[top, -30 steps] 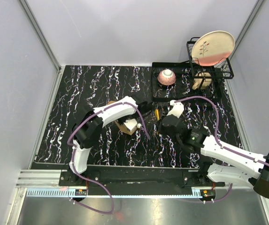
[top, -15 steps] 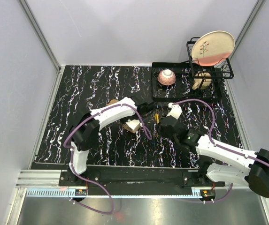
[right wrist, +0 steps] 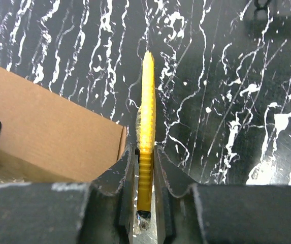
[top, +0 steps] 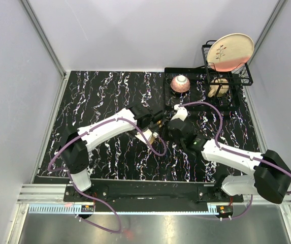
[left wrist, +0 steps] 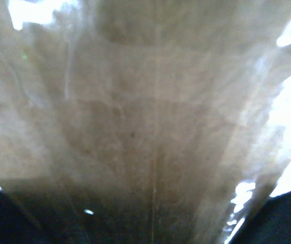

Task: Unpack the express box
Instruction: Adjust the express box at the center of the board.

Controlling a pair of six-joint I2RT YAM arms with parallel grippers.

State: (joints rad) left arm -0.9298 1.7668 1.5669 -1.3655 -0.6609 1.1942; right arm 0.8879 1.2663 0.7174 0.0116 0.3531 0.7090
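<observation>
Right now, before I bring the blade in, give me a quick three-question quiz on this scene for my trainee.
1. True or false: the right gripper is shut on the yellow utility knife.
2. What fills the left wrist view? A) the express box B) a pink bowl C) bare table
3. Fill in: in the right wrist view, the box shows on the ___ side of the knife.

Key: 1 true; 2 A; 3 left.

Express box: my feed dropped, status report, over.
Left end effector clamps express box. Right end effector shut on yellow utility knife, beside the box. Nothing between them.
</observation>
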